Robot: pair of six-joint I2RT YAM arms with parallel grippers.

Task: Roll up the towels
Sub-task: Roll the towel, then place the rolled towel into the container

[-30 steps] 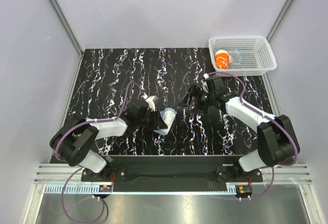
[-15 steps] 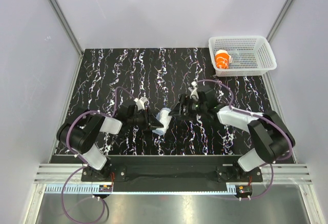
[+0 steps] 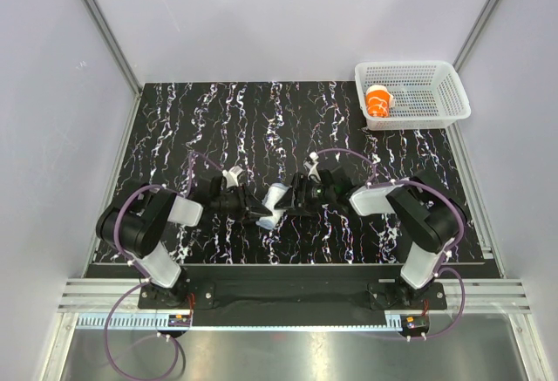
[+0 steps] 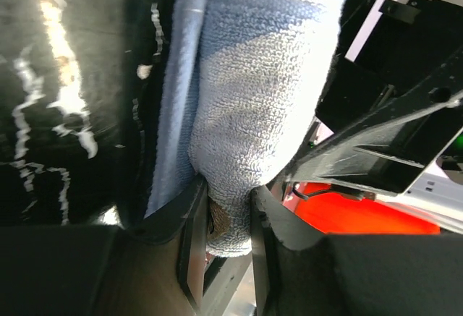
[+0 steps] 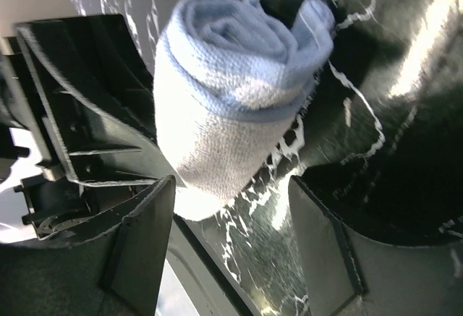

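A pale blue-grey towel [image 3: 277,198], rolled into a short cylinder [image 5: 224,106], is low over the black marbled table between the two arms. My left gripper [image 3: 261,215] is shut on one end of the roll [image 4: 260,99], its fingers [image 4: 194,222] pinching the cloth. My right gripper [image 3: 293,200] faces it from the right. Its jaws stand open on either side of the roll's other end [image 5: 231,186], with a gap showing on one side. The orange towel [image 3: 378,100], also rolled, lies in the white mesh basket [image 3: 453,85] at the far right.
The basket stands at the table's back right corner. Both arms meet near the middle front of the marbled table [image 3: 209,119]. Grey walls and metal posts enclose the left, back and right sides.
My right gripper has travelled left to the blue-grey roll and its jaws have narrowed around the end. The left gripper keeps its hold and has shifted slightly with the roll.
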